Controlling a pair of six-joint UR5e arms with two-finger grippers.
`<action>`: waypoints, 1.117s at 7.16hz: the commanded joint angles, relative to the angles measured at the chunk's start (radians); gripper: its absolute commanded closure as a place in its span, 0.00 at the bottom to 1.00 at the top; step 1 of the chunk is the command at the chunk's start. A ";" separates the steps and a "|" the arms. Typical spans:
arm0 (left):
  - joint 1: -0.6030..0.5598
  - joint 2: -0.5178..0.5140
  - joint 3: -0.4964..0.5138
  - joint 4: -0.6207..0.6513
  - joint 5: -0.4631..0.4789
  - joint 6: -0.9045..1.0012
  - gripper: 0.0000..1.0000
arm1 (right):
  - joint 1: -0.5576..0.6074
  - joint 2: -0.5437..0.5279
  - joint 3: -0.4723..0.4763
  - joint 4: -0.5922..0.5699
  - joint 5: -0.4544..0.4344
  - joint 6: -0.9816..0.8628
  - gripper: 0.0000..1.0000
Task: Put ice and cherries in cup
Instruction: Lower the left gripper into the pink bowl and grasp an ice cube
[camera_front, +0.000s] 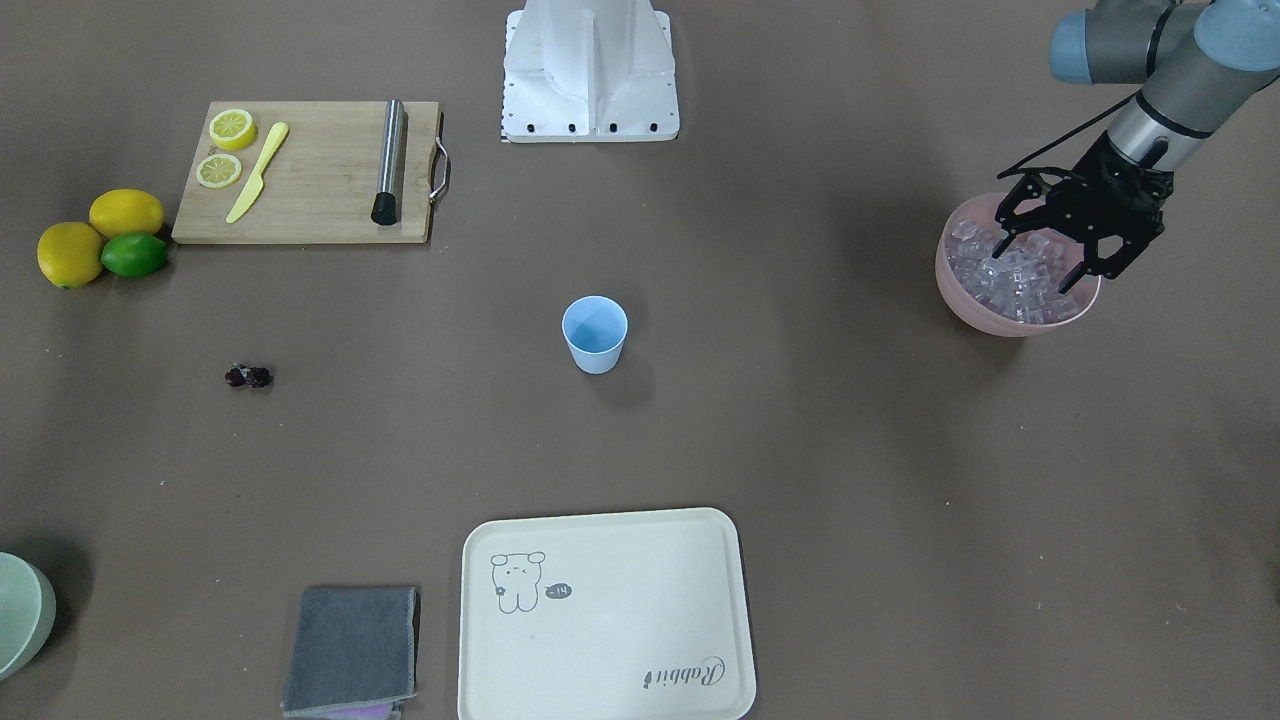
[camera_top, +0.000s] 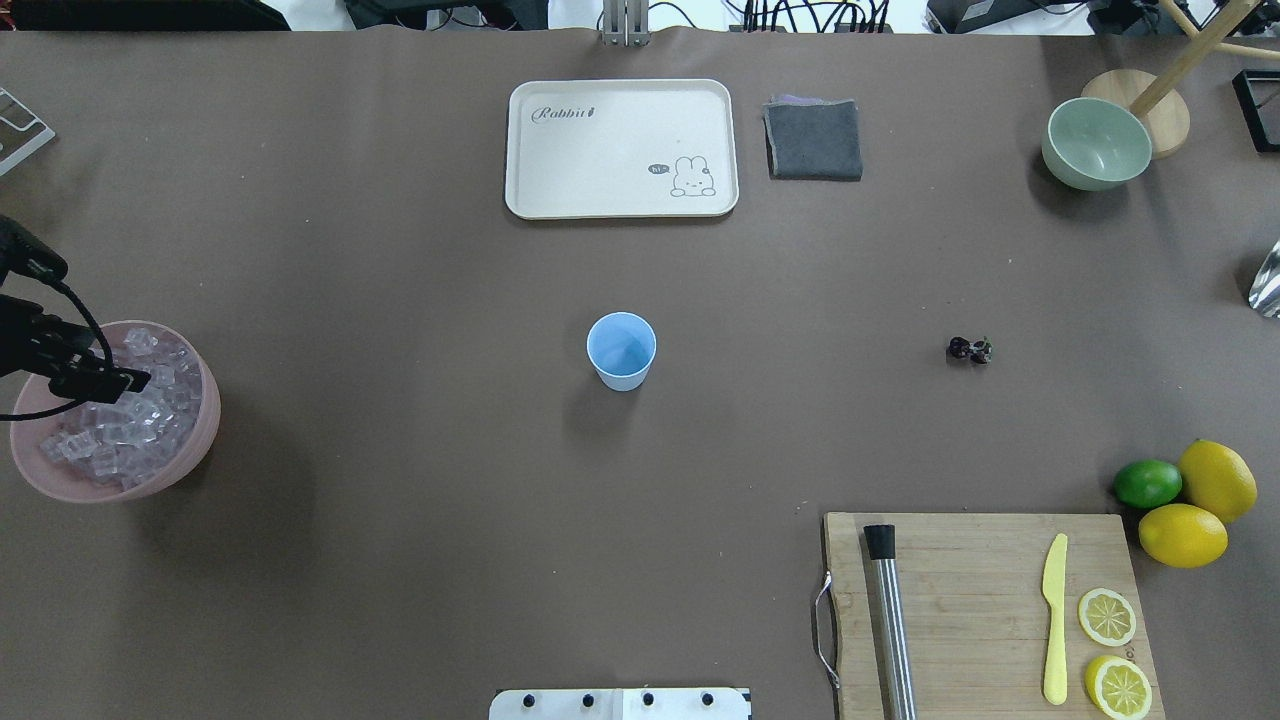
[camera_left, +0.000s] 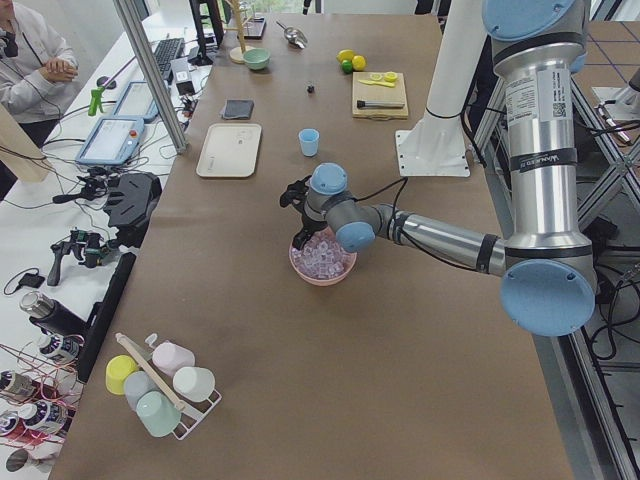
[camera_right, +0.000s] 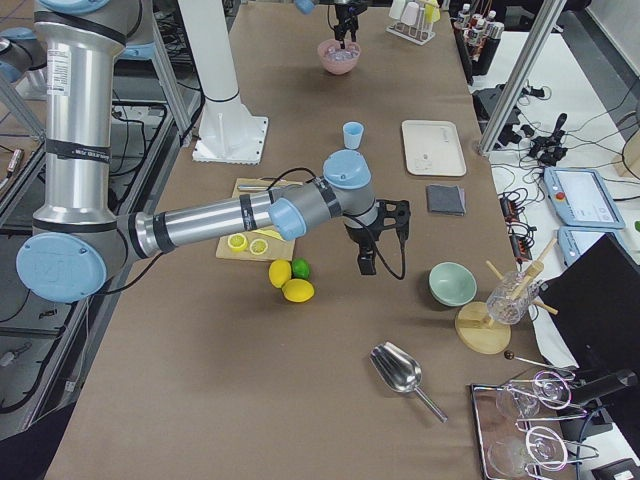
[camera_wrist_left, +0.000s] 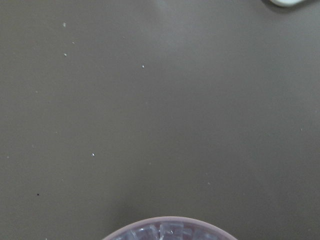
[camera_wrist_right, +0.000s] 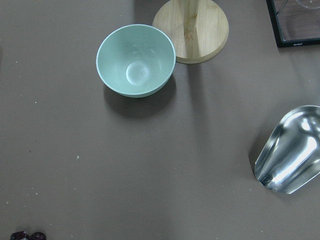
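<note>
The light blue cup (camera_front: 595, 335) stands upright and empty at mid-table; it also shows in the overhead view (camera_top: 621, 350). The ice (camera_front: 1010, 285) fills a pink bowl (camera_front: 985, 318) at the robot's left end of the table. My left gripper (camera_front: 1040, 262) is open, its fingers spread and held above the ice cubes (camera_top: 120, 425). The cherries (camera_front: 248, 376) lie on the table far to the cup's other side (camera_top: 969, 349). My right gripper (camera_right: 372, 255) hangs above the table near the cherries, seen only in the exterior right view; it is open.
A cream tray (camera_top: 620, 200) and a grey cloth (camera_top: 813, 140) lie at the far edge. A cutting board (camera_top: 980, 600) bears a knife, lemon slices and a metal muddler, with lemons and a lime (camera_top: 1147, 483) beside it. A pale green bowl (camera_wrist_right: 135, 60) and a metal scoop (camera_wrist_right: 290, 150) lie near the right gripper.
</note>
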 joint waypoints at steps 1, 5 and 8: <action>0.022 0.014 0.000 0.000 -0.005 0.035 0.31 | -0.004 0.013 -0.001 0.000 -0.002 0.002 0.00; 0.076 0.032 0.012 -0.057 -0.008 0.024 0.35 | -0.004 0.013 -0.003 0.000 -0.002 0.002 0.00; 0.081 0.032 0.020 -0.058 -0.008 0.024 0.48 | -0.004 0.013 -0.003 0.000 -0.002 0.002 0.00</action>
